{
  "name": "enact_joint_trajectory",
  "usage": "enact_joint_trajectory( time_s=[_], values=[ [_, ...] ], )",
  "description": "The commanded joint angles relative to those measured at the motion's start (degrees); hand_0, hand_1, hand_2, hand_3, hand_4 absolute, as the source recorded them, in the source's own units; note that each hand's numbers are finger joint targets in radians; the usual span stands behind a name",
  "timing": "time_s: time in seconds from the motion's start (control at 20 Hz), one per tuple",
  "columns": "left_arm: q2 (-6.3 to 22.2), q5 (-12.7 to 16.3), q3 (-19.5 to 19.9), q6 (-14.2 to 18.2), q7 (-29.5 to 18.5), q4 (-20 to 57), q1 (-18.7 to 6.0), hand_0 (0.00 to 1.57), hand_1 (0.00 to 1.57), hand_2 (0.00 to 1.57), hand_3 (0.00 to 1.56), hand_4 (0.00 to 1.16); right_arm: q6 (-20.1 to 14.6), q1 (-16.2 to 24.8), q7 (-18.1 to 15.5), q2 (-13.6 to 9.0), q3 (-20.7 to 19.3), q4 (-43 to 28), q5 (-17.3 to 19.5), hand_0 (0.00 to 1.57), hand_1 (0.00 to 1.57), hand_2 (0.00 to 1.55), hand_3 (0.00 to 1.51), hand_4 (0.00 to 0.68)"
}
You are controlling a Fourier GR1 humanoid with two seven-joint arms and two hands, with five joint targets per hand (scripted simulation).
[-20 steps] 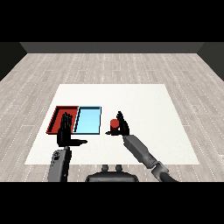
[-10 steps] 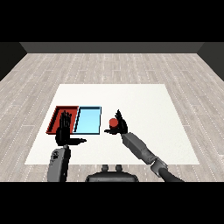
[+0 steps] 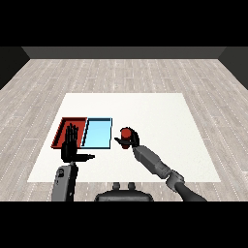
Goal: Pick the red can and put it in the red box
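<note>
Red can [image 3: 125, 133] is sitting in the right hand [image 3: 130, 140], fingers curling round it, just beside the light blue tray's [image 3: 97, 134] right edge. Left hand [image 3: 70, 147] is hovering, fingers straight and apart, over the red tray's [image 3: 62, 130] near edge.

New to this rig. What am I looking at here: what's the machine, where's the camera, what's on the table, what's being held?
It is a humanoid robot seen from its own head camera, looking down and forward across a white table. Two grey forearms come in from the lower corners, each ending in a black hand. The right hand is curled round a red can, held just right of the trays. The left hand is open, fingers straight, over the near edge of the red tray. A light blue tray lies beside the red one.
</note>
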Motion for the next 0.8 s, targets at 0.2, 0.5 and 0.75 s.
enact_joint_trajectory(
  time_s=[0.2, 0.5, 0.75],
  values=[
    [-1.2, 0.2, -1.2, 2.0, 4.2, -3.6, -1.9, 0.00, 0.00, 0.00, 0.00, 0.00, -1.8, -1.4, 2.0, 0.0, 2.1, 3.6, 1.6, 1.53, 1.53, 1.47, 1.42, 0.551],
    [-1.1, -1.1, 0.5, 1.5, -2.3, 5.5, -3.8, 0.00, 0.00, 0.00, 0.00, 0.00, -7.9, -1.4, 3.0, 0.0, 5.6, -1.3, -0.3, 1.55, 1.55, 1.47, 1.41, 0.552],
    [-0.4, -0.2, -0.8, -0.4, -0.3, 0.1, 1.7, 0.00, 0.00, 0.00, 0.00, 0.00, -8.0, -3.0, 1.6, 0.0, 3.0, -1.8, 1.9, 1.53, 1.53, 1.47, 1.40, 0.580]
  ],
)
